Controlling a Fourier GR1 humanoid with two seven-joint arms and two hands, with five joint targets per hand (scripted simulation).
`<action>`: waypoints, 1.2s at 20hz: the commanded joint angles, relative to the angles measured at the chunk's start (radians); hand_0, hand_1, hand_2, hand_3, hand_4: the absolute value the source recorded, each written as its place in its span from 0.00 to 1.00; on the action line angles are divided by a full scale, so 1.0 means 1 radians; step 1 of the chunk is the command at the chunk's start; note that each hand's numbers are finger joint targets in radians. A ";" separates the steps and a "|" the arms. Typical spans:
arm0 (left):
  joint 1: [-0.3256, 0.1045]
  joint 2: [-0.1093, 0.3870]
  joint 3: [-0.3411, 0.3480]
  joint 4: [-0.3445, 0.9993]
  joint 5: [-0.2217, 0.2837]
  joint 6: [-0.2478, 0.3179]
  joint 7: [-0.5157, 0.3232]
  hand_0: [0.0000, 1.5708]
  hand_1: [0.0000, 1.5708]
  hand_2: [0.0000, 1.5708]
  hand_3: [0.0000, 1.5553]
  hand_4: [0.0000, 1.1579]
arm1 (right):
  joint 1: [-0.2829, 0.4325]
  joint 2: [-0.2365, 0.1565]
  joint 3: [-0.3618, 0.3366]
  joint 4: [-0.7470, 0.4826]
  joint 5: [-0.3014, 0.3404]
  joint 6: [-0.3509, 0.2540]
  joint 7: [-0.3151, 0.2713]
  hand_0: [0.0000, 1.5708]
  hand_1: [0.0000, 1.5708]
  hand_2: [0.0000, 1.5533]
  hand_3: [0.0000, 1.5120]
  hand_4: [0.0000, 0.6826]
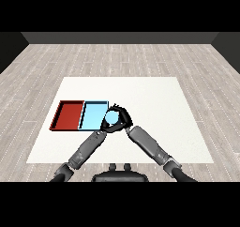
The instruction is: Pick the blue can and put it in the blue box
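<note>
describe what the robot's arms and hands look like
Two grey forearms come in from the view's lower corners, each built of rounded, segmented casings with darker joints near the elbow. The left forearm and right forearm look alike. Each ends in a black hand; the right hand shows slim black fingers. No cables or markings show.

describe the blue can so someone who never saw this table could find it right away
On the white table a red tray and a light blue tray lie side by side. At the blue tray's right edge, the right robot hand curls round the blue can. It is the only round thing there, pale blue, ringed by black fingers.
</note>
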 commanded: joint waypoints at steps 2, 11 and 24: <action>0.058 -0.051 0.051 -0.022 -0.003 0.008 -0.072 0.65 0.65 0.66 0.58 0.60 | 0.042 0.025 -0.013 -0.016 -0.009 0.055 -0.016 0.92 0.92 0.93 0.92 0.89; 0.034 -0.052 0.006 -0.056 0.120 -0.010 -0.021 0.58 0.58 0.60 0.53 0.56 | -0.002 0.025 0.019 0.014 -0.048 0.021 -0.011 0.92 0.92 0.94 0.92 0.85; 0.054 -0.031 0.075 -0.015 0.139 -0.090 -0.029 1.00 1.00 0.97 0.93 0.95 | 0.050 0.026 -0.045 -0.039 -0.080 0.060 0.037 0.00 0.00 0.00 0.00 0.00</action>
